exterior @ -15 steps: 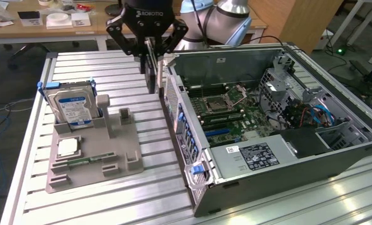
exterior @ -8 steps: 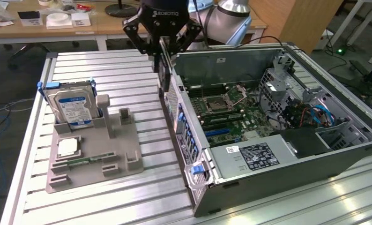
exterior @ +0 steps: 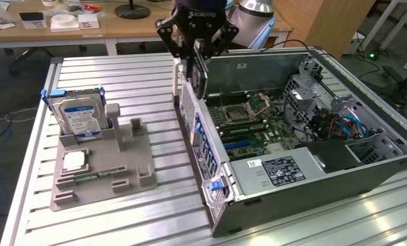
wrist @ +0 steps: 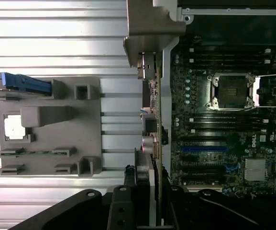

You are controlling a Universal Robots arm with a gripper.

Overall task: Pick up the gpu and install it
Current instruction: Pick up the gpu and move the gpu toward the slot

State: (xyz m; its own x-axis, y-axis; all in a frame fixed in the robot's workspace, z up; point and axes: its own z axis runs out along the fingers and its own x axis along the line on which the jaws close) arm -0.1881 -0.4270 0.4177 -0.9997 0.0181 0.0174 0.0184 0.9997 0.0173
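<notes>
- Hanging at twelve o'clock in the exterior view, the hand (exterior: 198, 53) is pinching the gpu (exterior: 201, 77); its two black jaws press on the card's flat faces; the card is up off the surface (exterior: 121, 72), held on edge with its long side running level
- the gpu hovers right above the rear wall of the open computer case (exterior: 367, 171), at the case's ten o'clock corner; its lower edge is down near the top of that wall; whether card and wall touch, I cannot tell
- in the wrist view the gpu shows edge-on as a thin brownish strip running along the rear wall; the motherboard (exterior: 258, 136) lies to one side of it, the slatted metal surface to the other
- the motherboard lies flat in the case; the square processor socket (exterior: 257, 105) is at its twelve o'clock, a blue slot (exterior: 239, 145) at its seven o'clock; the labelled power supply (exterior: 279, 170) is at six o'clock of the case
- at nine o'clock in the exterior view, a grey holder (exterior: 138, 166) rests on the surface, well apart from the hand; a hard drive (exterior: 79, 115) with a blue-white label stands upright at its eleven o'clock; a square chip (exterior: 75, 161) lies at its eight o'clock; a narrow green memory stick (exterior: 94, 176) is at five o'clock of the chip
</notes>
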